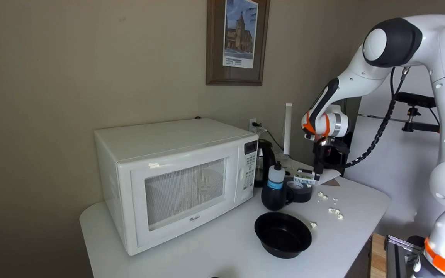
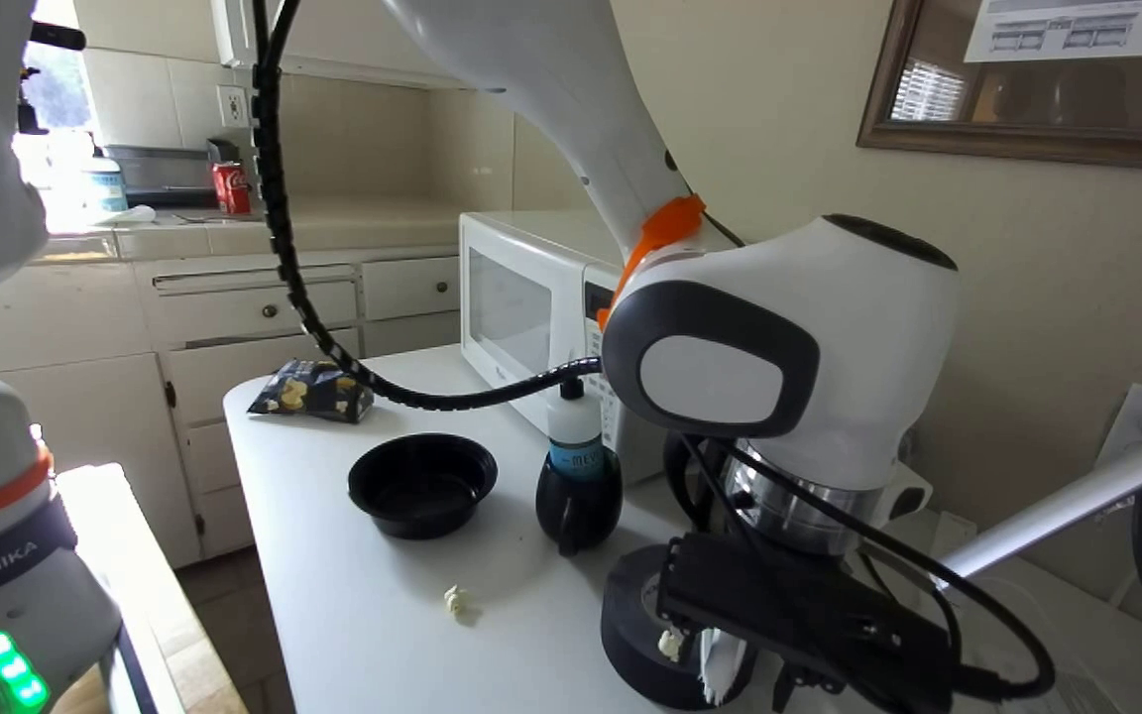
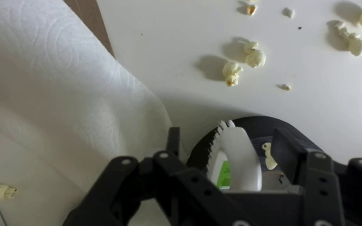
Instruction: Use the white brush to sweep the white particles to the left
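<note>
The white brush (image 3: 245,157) has a looped white handle, short bristles and a green label. It rests on a round black object (image 3: 262,125). My gripper (image 3: 230,146) is open, with one finger on each side of the brush and a gap visible on both sides. In an exterior view, the brush (image 1: 303,177) sits beside the gripper (image 1: 317,177). In an exterior view, the arm partly hides the brush (image 2: 720,662). The white particles are popcorn pieces (image 3: 255,58), scattered on the white table, also in both exterior views (image 1: 334,211) (image 2: 455,601). One piece (image 3: 269,158) lies on the black object.
A black bowl (image 1: 283,233) and a black mug (image 1: 272,200) holding a bottle stand near the black object. A white microwave (image 1: 180,185) stands against the wall. A paper towel (image 3: 74,88) lies beside the gripper. A white rod (image 1: 287,129) stands behind. A snack bag (image 2: 308,392) lies farther off.
</note>
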